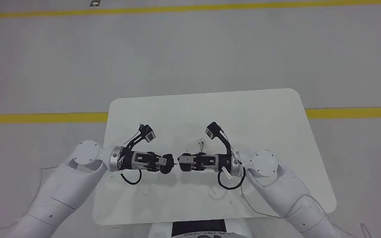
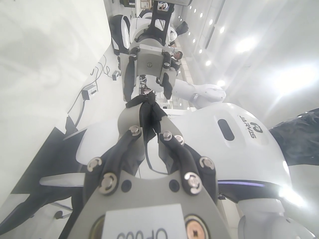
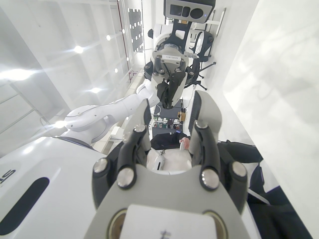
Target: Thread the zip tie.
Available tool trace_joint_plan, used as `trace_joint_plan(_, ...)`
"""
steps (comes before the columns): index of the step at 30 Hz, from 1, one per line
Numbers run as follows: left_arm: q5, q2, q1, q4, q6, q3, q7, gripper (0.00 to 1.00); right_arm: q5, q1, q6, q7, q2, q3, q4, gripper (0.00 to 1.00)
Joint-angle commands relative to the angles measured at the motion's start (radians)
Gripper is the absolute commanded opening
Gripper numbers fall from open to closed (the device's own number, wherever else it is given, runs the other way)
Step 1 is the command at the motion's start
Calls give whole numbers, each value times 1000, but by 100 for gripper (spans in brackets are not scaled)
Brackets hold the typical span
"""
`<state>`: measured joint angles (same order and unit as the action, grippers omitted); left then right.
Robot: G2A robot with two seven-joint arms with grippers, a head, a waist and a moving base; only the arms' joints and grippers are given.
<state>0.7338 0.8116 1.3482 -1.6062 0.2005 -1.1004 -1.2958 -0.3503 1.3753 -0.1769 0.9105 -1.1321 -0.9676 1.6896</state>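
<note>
Over the white table, my left gripper sat pressed together, facing the spread right gripper mid-frame, likely to pass the zip tie; grasp unclear.

Both claws hang over the near middle of the tabletop, tip to tip and just apart, the left claw on the left and the right claw on the right. The zip tie sits between the left claw's pinched fingers, trailing back toward its palm. A small object lies on the tabletop just behind the right claw
</note>
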Motion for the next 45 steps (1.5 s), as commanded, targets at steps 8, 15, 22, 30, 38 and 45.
trace_joint_plan(8,-22,-3,6,-42,22,-10,-24,0,8,21,-2,-5,8,-24,2,100)
trace_joint_plan(15,-38,-3,1,-55,28,-8,-35,0,8,21,-2,-5,8,-24,2,100)
trace_joint_plan(22,-63,1,3,-27,50,6,7,0,8,21,-2,-5,8,-24,2,100)
trace_joint_plan(30,-27,5,18,24,140,-76,-72,0,8,21,-2,-5,8,-24,2,100)
trace_joint_plan(38,-34,48,81,-23,140,-178,-94,0,8,21,-2,-5,8,-24,2,100)
trace_joint_plan(45,-29,80,99,-20,140,-207,-94,0,8,21,-2,-5,8,-24,2,100)
